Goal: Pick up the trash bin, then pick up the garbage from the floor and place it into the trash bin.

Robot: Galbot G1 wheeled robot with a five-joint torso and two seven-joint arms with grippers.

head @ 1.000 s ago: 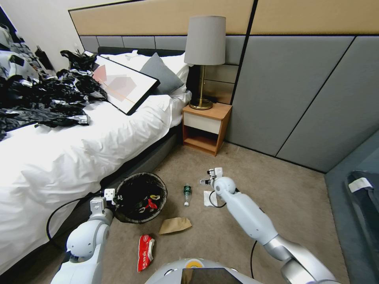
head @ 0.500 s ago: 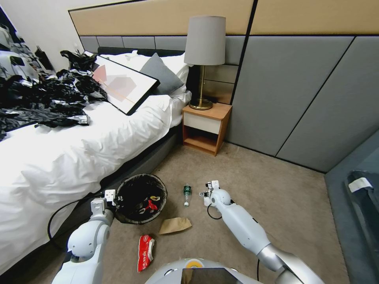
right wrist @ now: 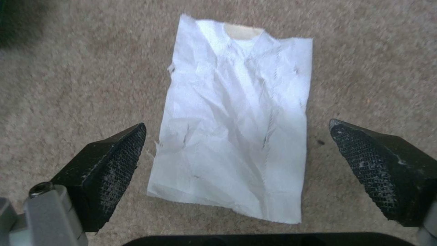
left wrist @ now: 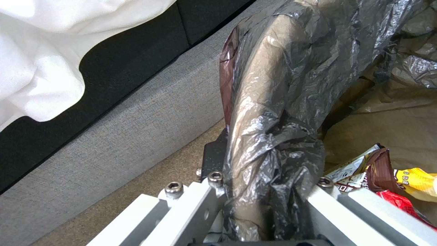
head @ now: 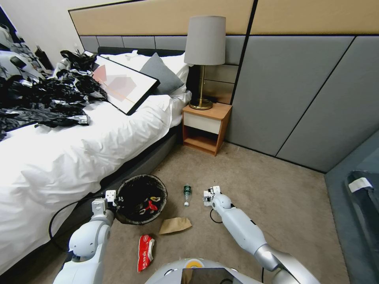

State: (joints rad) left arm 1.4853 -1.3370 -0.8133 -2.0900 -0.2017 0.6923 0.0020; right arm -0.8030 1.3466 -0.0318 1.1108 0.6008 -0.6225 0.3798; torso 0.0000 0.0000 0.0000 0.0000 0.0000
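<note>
I am logging one small round trash bin (head: 141, 198) with a crinkled black plastic liner folded over its rim, sitting on the beige short-pile carpet (head: 252, 177) beside the grey upholstered bed base (left wrist: 136, 112). My left gripper (head: 112, 196) is clamping the bin's near rim; in the left wrist view the metal fingers (left wrist: 191, 201) are pinching the liner-wrapped edge (left wrist: 268, 136) between them. Inside the bin I am counting at least three pieces: one brown-and-white snack wrapper (left wrist: 360, 171), one yellow packet (left wrist: 416, 179) and one red wrapper (left wrist: 400, 205). On the floor I am counting four pieces of garbage: one clear plastic bottle with a green label (head: 186, 193), lying between the bin and my right arm; one flat brown paper bag (head: 175, 225) just in front of the bin; one crumpled red-and-white wrapper (head: 145, 251) nearer my base; and one white creased paper tissue (right wrist: 241, 136), roughly rectangular with ragged edges. My right gripper (right wrist: 237, 160) is hovering low over that tissue, its two black cross-hatched rubber pads (right wrist: 121, 160) standing wide apart, one at each long side of the sheet, the sheet lying flat on the carpet between them and reaching past the tips. In the head view the right gripper (head: 208, 194) is sitting just right of the bottle.
</note>
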